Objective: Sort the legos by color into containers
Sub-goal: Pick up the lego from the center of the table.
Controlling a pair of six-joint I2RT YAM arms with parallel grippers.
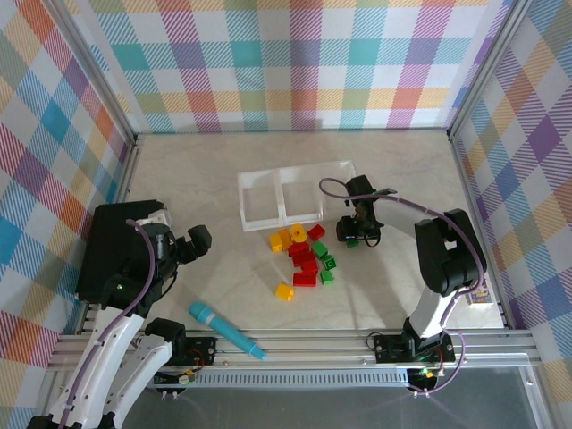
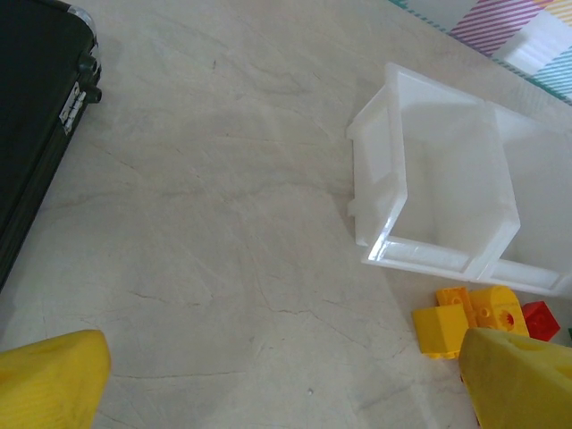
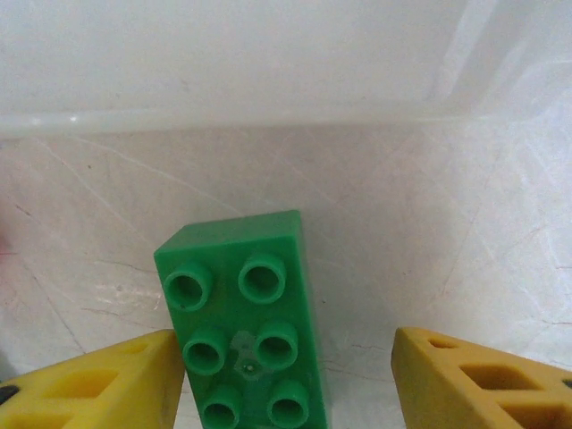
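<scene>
Item, green lego brick (image 3: pixel 246 331): lies studs up on the pale tabletop, low centre in my right wrist view, just in front of the front wall of the clear tray (image 3: pixel 223 121). Right gripper (image 3: pixel 288 362): half-wide, straddling this brick. The yellow pad at lower left is at its side; I cannot tell whether it touches. The lower-right pad stands apart, so nothing is gripped yet. Judged purpose: straddling for a pick, the tray being close for a short carry. Remaining legos (image 1: pixel 304 255): red, yellow-orange and green, loose in a cluster at mid-table, left of that brick; no brick seen in the compartments. Left gripper (image 2: pixel 281 366): fully wide, empty, held back at the left beside the black box (image 1: pixel 112 250), probably to keep clear. Teal pen-like object (image 1: pixel 223 329): near the bottom edge, not for sorting.
</scene>
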